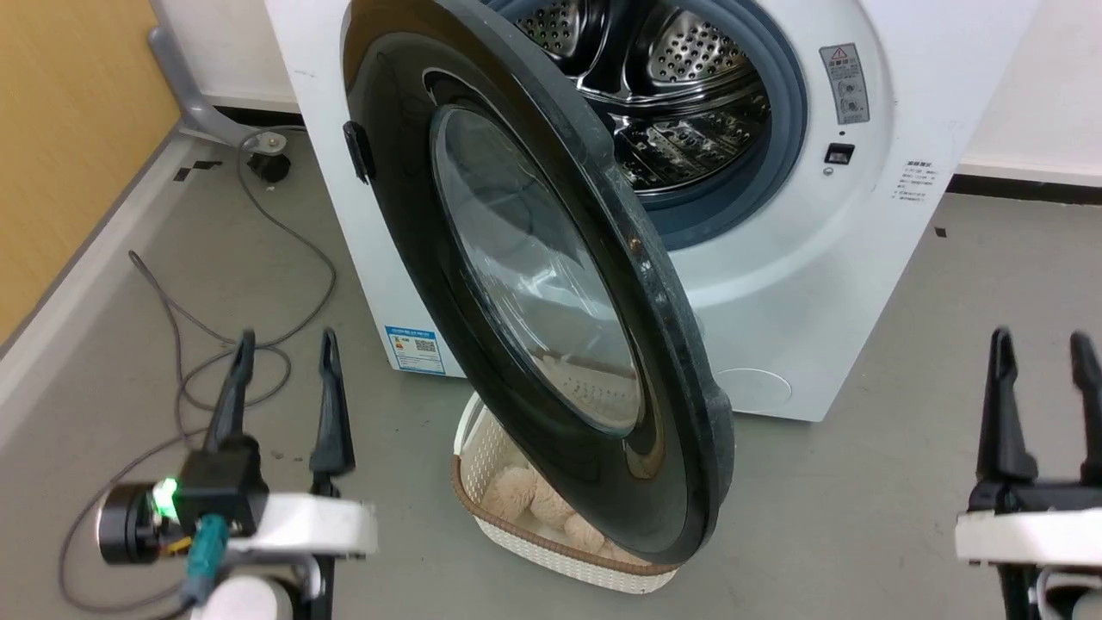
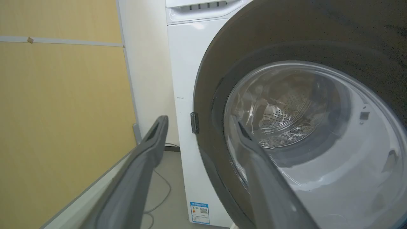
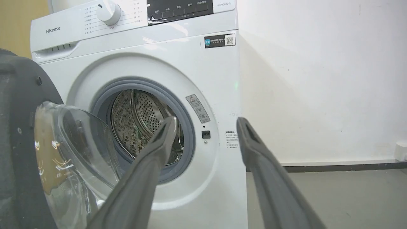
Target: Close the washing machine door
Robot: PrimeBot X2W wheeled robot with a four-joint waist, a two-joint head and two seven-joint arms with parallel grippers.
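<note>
The white washing machine (image 1: 792,284) stands ahead with its steel drum (image 1: 671,77) exposed. Its door (image 1: 413,224), a glossy black disc with a clear glass bowl (image 1: 534,267), hangs wide open, swung out toward me and hinged on the left. My left gripper (image 1: 284,344) is open at the lower left, left of the door and apart from it. My right gripper (image 1: 1042,344) is open at the lower right, well clear of the machine. The left wrist view faces the door's outer face (image 2: 222,73); the right wrist view shows the drum opening (image 3: 140,124) and the door's inner side (image 3: 19,152).
A cream plastic basket (image 1: 482,439) with a plush toy (image 1: 525,495) sits on the grey floor under the door's lower edge. Loose cables (image 1: 185,344) trail on the floor at the left, beside a yellow wall (image 1: 60,129) and a grey pipe (image 1: 185,95).
</note>
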